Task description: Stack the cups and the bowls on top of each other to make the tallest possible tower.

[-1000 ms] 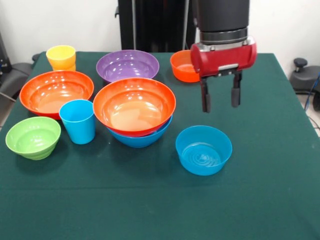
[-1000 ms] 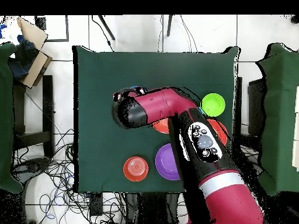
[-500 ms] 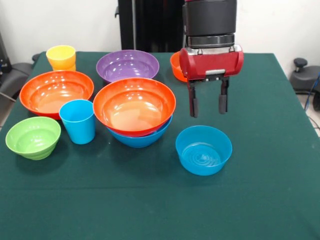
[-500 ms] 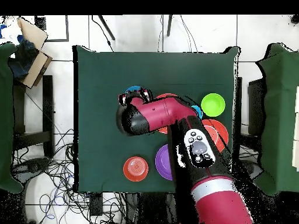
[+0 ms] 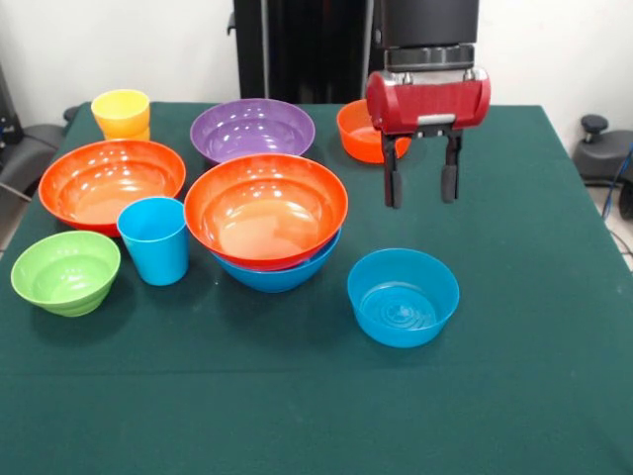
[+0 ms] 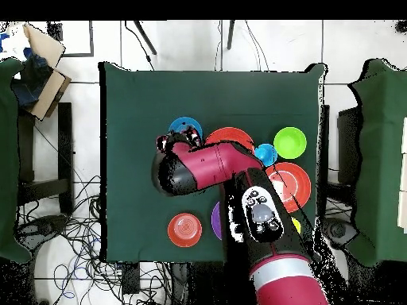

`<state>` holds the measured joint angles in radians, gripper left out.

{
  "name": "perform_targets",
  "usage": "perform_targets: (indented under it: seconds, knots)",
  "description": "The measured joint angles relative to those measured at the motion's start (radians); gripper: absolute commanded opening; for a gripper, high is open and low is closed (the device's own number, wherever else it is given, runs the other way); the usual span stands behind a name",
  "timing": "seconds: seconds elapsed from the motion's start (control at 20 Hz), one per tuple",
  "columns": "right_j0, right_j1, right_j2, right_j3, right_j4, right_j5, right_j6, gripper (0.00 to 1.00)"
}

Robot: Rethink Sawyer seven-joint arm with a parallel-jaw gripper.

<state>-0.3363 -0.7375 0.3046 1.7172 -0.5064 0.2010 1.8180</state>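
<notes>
My gripper hanging empty, fingers spread apart, pointing down at a tilt.

It's above the table, behind the empty medium blue bowl. Left of that, a large orange bowl sits nested in a blue one; blue cup stands beside it.

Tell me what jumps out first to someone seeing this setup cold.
The red gripper hangs open and empty above the green table, behind the medium blue bowl that sits alone at front right. Next is the large orange bowl nested in a large blue bowl at centre. More bright pieces ring it: a purple bowl behind, a blue cup to the picture's left.
</notes>
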Motion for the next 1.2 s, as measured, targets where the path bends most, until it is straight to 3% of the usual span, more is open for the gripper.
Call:
perform_targets:
  seconds: [0.5, 0.75, 0.95, 1.2]
  knots:
    - [0.036, -0.019, -0.037, -0.012, 0.039, 0.03, 0.0, 1.0]
    - [0.047, -0.018, -0.039, -0.06, 0.101, 0.182, 0.0, 1.0]
    - [0.048, 0.003, -0.038, -0.158, 0.128, 0.321, 0.0, 1.0]
    - [0.049, 0.061, -0.038, -0.271, 0.131, 0.353, 0.0, 1.0]
